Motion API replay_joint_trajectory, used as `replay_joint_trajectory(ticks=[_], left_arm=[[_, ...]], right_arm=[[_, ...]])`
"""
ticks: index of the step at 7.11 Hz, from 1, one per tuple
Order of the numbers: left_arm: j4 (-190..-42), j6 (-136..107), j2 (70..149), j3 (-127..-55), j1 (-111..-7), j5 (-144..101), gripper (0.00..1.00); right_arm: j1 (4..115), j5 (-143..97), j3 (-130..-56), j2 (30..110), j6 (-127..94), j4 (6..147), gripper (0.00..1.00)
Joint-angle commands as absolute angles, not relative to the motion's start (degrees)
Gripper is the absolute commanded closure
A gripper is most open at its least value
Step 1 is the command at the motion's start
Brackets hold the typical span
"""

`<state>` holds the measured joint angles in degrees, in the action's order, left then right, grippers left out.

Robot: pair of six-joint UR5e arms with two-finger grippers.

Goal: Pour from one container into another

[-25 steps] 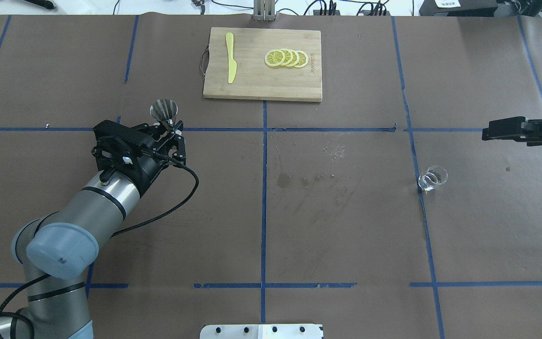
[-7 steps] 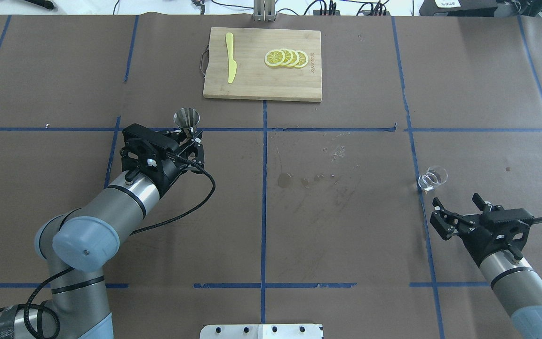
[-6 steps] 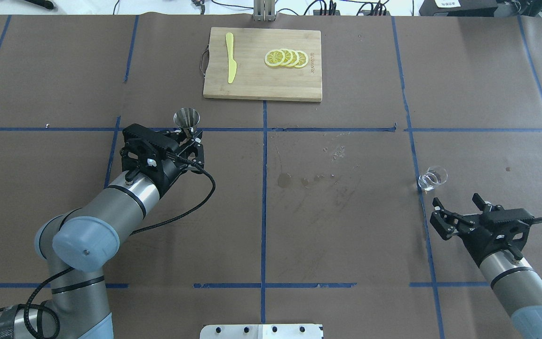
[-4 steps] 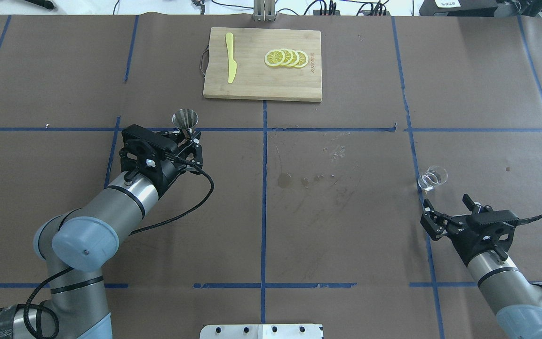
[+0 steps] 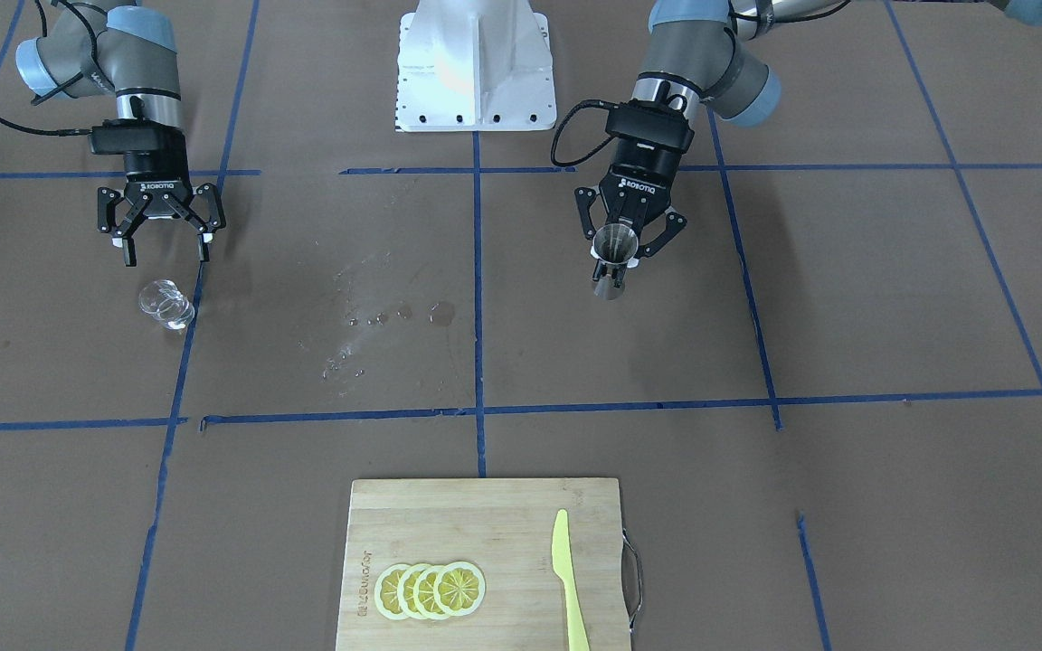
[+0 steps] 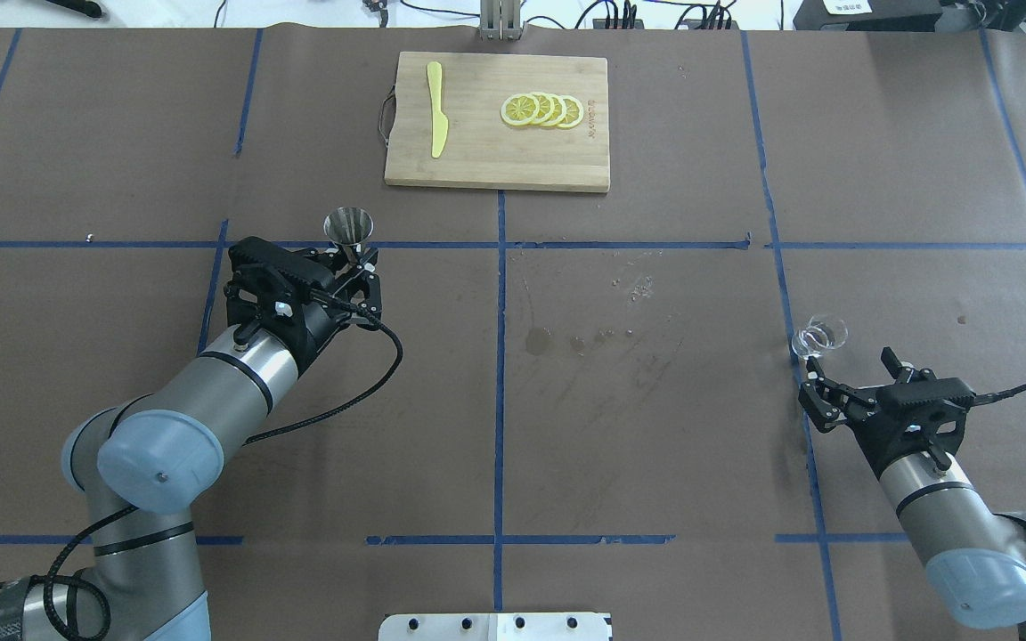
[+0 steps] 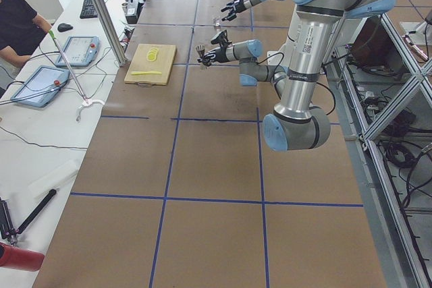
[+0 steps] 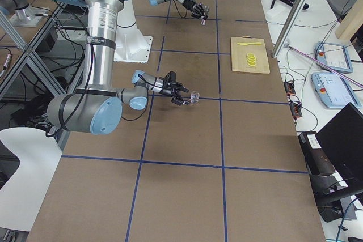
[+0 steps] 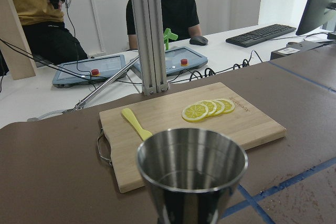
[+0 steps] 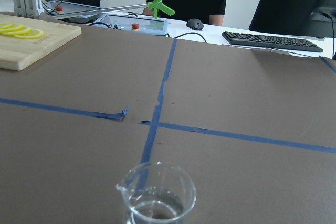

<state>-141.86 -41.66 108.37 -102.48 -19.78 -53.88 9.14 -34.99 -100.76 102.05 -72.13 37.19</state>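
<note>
The small clear glass cup point(image 6: 818, 338) stands on the brown table at the right and holds a little clear liquid point(image 10: 156, 209). My right gripper point(image 6: 847, 374) is open just on the robot's side of it, fingers spread wider than the cup point(image 5: 165, 303) and not touching it. My left gripper point(image 6: 357, 258) is shut on the waist of the steel jigger point(image 6: 348, 227), which it holds upright left of centre. In the left wrist view the jigger's point(image 9: 191, 177) open mouth fills the foreground. From the front, the jigger point(image 5: 615, 258) sits between the left gripper's point(image 5: 618, 264) fingers.
A wooden cutting board point(image 6: 495, 169) with lemon slices point(image 6: 541, 109) and a yellow plastic knife point(image 6: 435, 111) lies at the far middle. Wet spots point(image 6: 538, 338) mark the table's centre. The white robot base point(image 6: 495, 626) is at the near edge. Operators sit beyond the far edge.
The right arm swung in from the far right and brought its open gripper close behind the glass cup. The left gripper carried the jigger a little to the right, then held nearly still.
</note>
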Motion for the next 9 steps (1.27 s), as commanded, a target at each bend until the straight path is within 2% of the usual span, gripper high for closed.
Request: replay_joint_trajectory(ticks=[1, 4, 9], left_arm=[[-141.86, -41.66, 108.37, -102.48, -19.78, -53.88, 1.0], [-141.86, -41.66, 108.37, -102.48, -19.78, -53.88, 1.0], [-141.86, -41.66, 108.28, -102.57, -19.86, -53.88, 1.0]], right_arm=[[11.77, -35.85, -96.8, 97.68, -71.98, 36.74, 0.0], [14.14, -37.44, -89.05, 94.75, -63.3, 23.33, 0.0], [14.59, -38.05, -86.57, 91.14, -63.11, 22.94, 0.0]])
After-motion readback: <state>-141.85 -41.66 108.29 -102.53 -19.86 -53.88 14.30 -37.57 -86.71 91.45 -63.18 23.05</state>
